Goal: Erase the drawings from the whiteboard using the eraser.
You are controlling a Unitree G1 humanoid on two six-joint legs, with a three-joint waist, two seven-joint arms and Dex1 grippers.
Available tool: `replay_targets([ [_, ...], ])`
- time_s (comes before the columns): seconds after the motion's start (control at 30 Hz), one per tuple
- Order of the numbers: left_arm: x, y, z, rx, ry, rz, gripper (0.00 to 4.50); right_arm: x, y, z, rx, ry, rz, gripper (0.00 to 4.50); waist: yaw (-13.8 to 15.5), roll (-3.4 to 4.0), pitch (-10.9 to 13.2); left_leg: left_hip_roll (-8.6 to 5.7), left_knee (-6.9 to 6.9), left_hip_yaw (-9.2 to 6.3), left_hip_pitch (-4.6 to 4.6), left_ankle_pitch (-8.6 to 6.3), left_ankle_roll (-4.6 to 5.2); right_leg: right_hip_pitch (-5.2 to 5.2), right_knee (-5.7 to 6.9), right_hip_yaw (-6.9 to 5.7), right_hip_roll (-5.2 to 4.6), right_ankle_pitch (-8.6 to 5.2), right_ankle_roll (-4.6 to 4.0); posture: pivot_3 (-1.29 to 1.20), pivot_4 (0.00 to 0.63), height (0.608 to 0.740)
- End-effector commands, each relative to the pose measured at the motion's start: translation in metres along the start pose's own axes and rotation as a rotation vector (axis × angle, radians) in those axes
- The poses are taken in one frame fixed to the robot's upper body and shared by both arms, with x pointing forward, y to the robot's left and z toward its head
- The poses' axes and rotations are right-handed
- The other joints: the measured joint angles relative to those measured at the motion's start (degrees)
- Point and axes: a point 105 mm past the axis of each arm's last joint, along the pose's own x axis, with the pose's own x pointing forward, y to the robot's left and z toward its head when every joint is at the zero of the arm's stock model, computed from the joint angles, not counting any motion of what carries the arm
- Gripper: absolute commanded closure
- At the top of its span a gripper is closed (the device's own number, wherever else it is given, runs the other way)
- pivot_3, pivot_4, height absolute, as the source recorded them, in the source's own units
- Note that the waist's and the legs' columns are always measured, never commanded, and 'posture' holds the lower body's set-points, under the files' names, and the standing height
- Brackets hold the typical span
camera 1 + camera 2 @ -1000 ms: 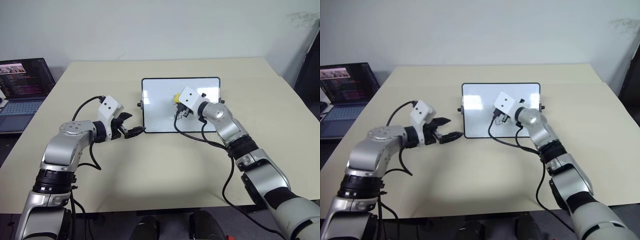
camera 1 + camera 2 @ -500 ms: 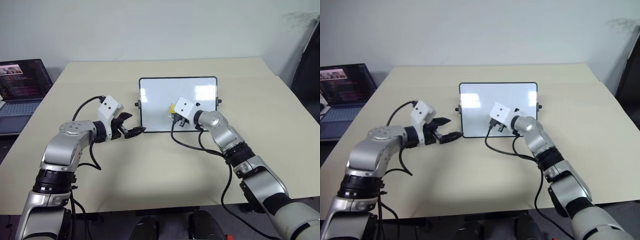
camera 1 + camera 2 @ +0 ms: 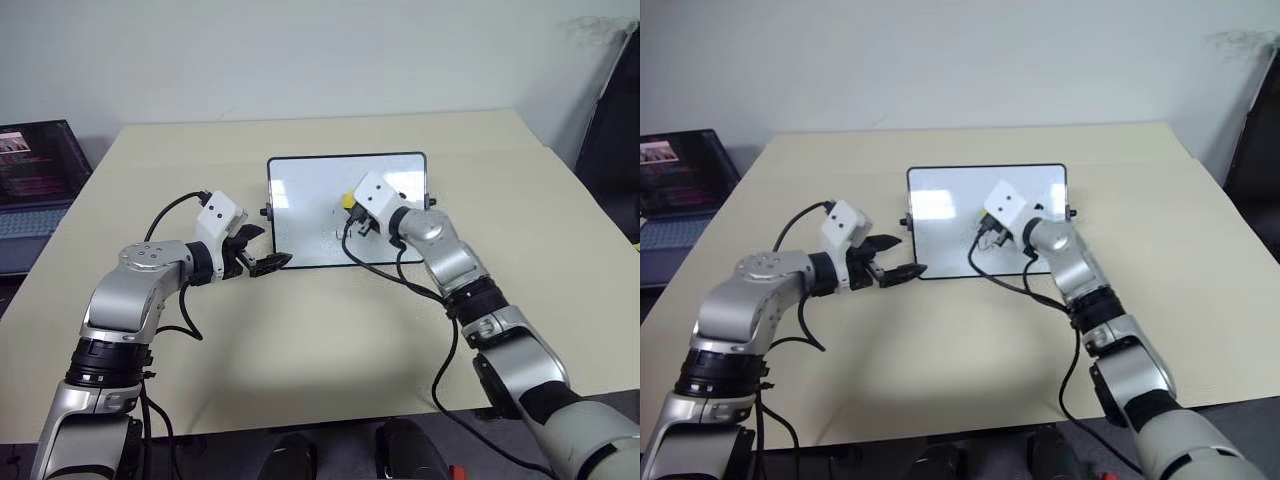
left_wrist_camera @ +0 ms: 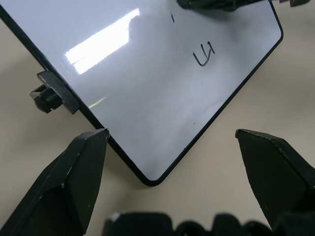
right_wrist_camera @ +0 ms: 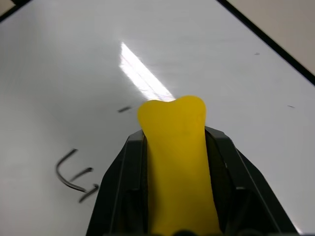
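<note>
The whiteboard [image 3: 300,200] stands propped up on the table, glossy white in a thin black frame. My right gripper [image 3: 352,214] hovers in front of its middle, shut on the yellow eraser [image 5: 178,157], whose tip points at the board. Of the drawings, a dark squiggle [image 5: 74,176] and a short dash [image 5: 124,109] show beside the eraser tip; the left wrist view shows the same squiggle [image 4: 204,53]. My left gripper [image 3: 262,252] stands open at the board's lower left corner [image 4: 150,178], one finger on each side of it, holding nothing.
An open laptop [image 3: 35,180] sits at the table's far left edge. Small black knobs [image 4: 45,97] stick out from the board's sides. Cables loop from my right wrist onto the beige table [image 3: 330,330].
The whole picture has shifted, so the camera moved. The right gripper with the eraser dipped toward the board's lower edge, then came back up with a slight roll. The left arm stayed still.
</note>
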Motion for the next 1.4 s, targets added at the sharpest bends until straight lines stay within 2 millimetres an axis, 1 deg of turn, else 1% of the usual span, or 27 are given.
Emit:
replay_targets([
  [0.03, -0.004, 0.000, 0.010, 0.032, -0.033, 0.003, 0.00, 0.006, 0.020, -0.010, 0.007, 0.045, 0.056, 3.30, -0.1, 0.00, 0.0, 0.00, 0.00, 0.00, 0.00, 0.00, 0.00, 0.00, 0.00, 0.00, 0.00, 0.00, 0.00, 0.00, 0.150, 0.740],
  [0.13, -0.004, 0.000, 0.010, 0.031, -0.033, 0.004, 0.00, 0.007, 0.025, -0.012, -0.008, 0.056, 0.076, 3.30, -0.2, 0.00, 0.0, -0.04, 0.01, 0.00, 0.00, 0.00, 0.00, 0.00, 0.00, 0.00, 0.02, 0.00, 0.00, 0.00, 0.150, 0.740],
  [0.23, -0.005, -0.001, 0.009, 0.029, -0.032, 0.004, 0.00, 0.006, 0.025, -0.012, -0.011, 0.059, 0.077, 3.30, -0.2, 0.00, 0.0, -0.05, 0.00, -0.01, -0.01, 0.00, -0.01, 0.00, 0.00, -0.03, 0.02, 0.00, 0.00, 0.00, 0.150, 0.740],
  [0.37, -0.005, -0.001, 0.008, 0.026, -0.033, 0.006, 0.00, 0.001, 0.008, -0.005, 0.013, 0.021, 0.028, 3.30, -0.1, 0.00, 0.0, -0.05, 0.00, -0.03, -0.01, 0.01, -0.01, 0.01, 0.00, -0.05, 0.02, 0.00, 0.00, 0.00, 0.150, 0.740],
  [0.47, -0.007, 0.002, 0.005, 0.015, -0.032, 0.027, 0.00, -0.022, -0.010, 0.010, 0.110, -0.075, 0.027, 3.30, 0.4, 0.01, 0.0, -0.06, 0.00, -0.06, -0.06, 0.01, -0.01, 0.00, -0.04, -0.08, 0.02, 0.00, 0.00, 0.00, 0.150, 0.740],
  [0.53, -0.008, 0.003, 0.003, 0.005, -0.042, 0.038, 0.00, -0.039, -0.013, 0.018, 0.172, -0.128, 0.040, 3.30, 1.0, 0.03, 0.0, -0.07, -0.01, -0.12, -0.15, 0.00, -0.01, -0.02, -0.14, -0.13, 0.01, -0.01, 0.01, 0.00, 0.150, 0.740],
  [0.6, -0.008, 0.002, 0.003, -0.009, -0.064, 0.038, 0.00, -0.055, -0.011, 0.020, 0.229, -0.160, 0.063, 3.30, 1.2, 0.03, 0.0, -0.07, -0.04, -0.13, -0.24, 0.00, -0.02, -0.08, -0.26, -0.14, 0.00, -0.02, 0.03, 0.00, 0.150, 0.740],
  [0.7, -0.007, -0.003, 0.002, -0.003, -0.081, 0.034, 0.00, -0.084, 0.000, 0.011, 0.284, -0.191, 0.105, 3.30, 1.5, 0.02, 0.0, -0.02, -0.11, -0.19, -0.40, -0.05, -0.10, -0.17, -0.44, -0.16, -0.06, -0.04, 0.06, 0.00, 0.150, 0.740],
  [0.8, -0.007, -0.005, 0.002, 0.013, -0.107, 0.034, 0.00, -0.105, 0.009, -0.003, 0.305, -0.185, 0.104, 3.30, 1.6, 0.02, 0.0, -0.01, -0.13, -0.19, -0.45, -0.10, -0.15, -0.17, -0.60, -0.15, -0.09, -0.06, 0.07, 0.00, 0.150, 0.740],
  [0.87, -0.008, -0.011, -0.001, 0.023, -0.113, 0.006, 0.00, -0.117, 0.015, -0.016, 0.268, -0.161, 0.093, 3.30, 1.6, 0.02, 0.0, -0.01, -0.13, -0.16, -0.46, -0.10, -0.14, -0.16, -0.69, -0.14, -0.09, -0.06, 0.07, 0.00, 0.150, 0.740],
  [0.93, -0.009, -0.016, -0.004, 0.025, -0.121, -0.013, 0.00, -0.127, 0.020, -0.030, 0.198, -0.120, 0.071, 3.30, 1.7, 0.02, 0.0, 0.01, -0.16, -0.17, -0.46, -0.11, -0.13, -0.14, -0.75, -0.15, -0.09, -0.06, 0.07, 0.00, 0.150, 0.740],
  [1.07, -0.011, -0.016, -0.007, 0.026, -0.134, 0.005, 0.00, -0.140, 0.034, -0.050, 0.073, -0.087, 0.045, 3.30, 2.0, 0.01, 0.1, 0.01, -0.16, -0.16, -0.44, -0.12, -0.12, -0.06, -0.80, -0.19, -0.08, -0.06, 0.08, 0.00, 0.150, 0.740],
  [1.17, -0.012, -0.018, -0.008, 0.013, -0.148, 0.003, 0.00, -0.146, 0.034, -0.063, 0.035, -0.079, -0.011, 3.30, 2.1, 0.00, 0.1, 0.02, -0.16, -0.13, -0.39, -0.11, -0.13, -0.01, -0.81, -0.18, -0.06, -0.06, 0.08, 0.00, 0.150, 0.740],
  [1.23, -0.013, -0.017, -0.010, 0.015, -0.145, 0.014, 0.00, -0.149, 0.030, -0.065, 0.056, -0.093, -0.059, 3.30, 2.1, -0.01, 0.1, 0.02, -0.16, -0.10, -0.34, -0.11, -0.13, 0.05, -0.82, -0.17, -0.04, -0.06, 0.09, 0.00, 0.150, 0.740],
  [1.4, -0.011, -0.016, -0.008, 0.020, -0.145, 0.028, 0.00, -0.143, 0.024, -0.045, 0.067, -0.191, -0.092, 3.30, 2.3, -0.01, 0.1, 0.04, -0.15, -0.12, -0.32, -0.10, -0.14, 0.07, -0.82, -0.18, -0.02, -0.06, 0.08, 0.00, 0.150, 0.740],
])
